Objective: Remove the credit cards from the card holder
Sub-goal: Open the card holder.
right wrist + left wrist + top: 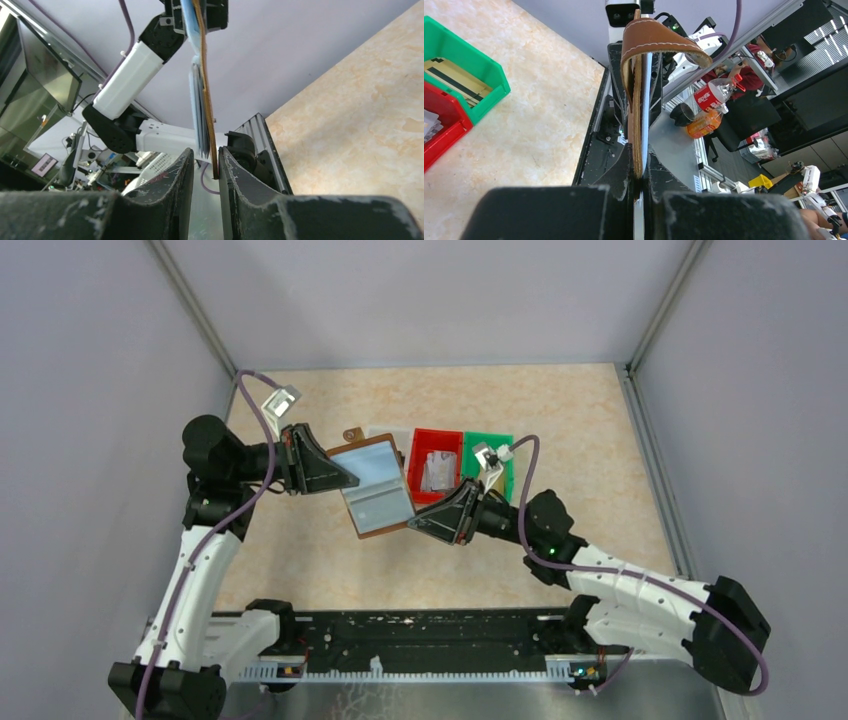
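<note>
The brown card holder [376, 488] hangs open above the table, its pale bluish sleeves [368, 472] facing up. My left gripper [345, 478] is shut on its left edge; in the left wrist view the holder [638, 95] stands edge-on between the jaws of the left gripper [640, 172]. My right gripper [424, 519] is at the holder's lower right corner. In the right wrist view the right gripper [206, 161] is open, with the leather edge [207, 115] close to the right finger. Silvery credit cards [437, 471] lie in the red bin and gold ones [455, 81] in the green bin. Whether the sleeves hold cards is not visible.
A red bin [418, 446] and a green bin [500, 445] stand side by side just to the right of the holder. Grey walls close in the table on three sides. The black rail [420, 635] with the arm bases runs along the near edge.
</note>
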Motion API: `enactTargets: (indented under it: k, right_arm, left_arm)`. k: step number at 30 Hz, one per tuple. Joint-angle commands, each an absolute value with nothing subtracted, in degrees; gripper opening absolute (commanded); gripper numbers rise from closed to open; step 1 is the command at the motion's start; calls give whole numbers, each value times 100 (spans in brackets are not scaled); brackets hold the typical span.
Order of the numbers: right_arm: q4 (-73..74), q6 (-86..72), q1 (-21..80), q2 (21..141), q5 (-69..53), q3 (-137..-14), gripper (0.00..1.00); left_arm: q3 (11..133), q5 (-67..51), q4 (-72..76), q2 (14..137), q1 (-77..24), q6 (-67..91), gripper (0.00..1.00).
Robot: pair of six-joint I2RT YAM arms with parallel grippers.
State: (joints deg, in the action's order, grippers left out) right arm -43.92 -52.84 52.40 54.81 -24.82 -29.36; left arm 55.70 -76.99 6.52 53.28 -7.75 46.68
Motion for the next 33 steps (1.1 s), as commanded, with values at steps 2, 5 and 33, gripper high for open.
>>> enactTargets:
  k: [2,5,33]
  right_arm:
    - [-4312,-4935,5292,5546,-2332,-3295,21]
    - [-4091,-4755,5299,5552,-2198,-3419,18]
    - [-4319,-4228,5344,6034,-1822,-4262,10]
  left_arm:
    - [5748,-7677,875,5276,-791,4843,0]
    - [5748,-7690,879,5262,-791,4829,0]
    - [5719,-7845,1080,5229,-791,5203,0]
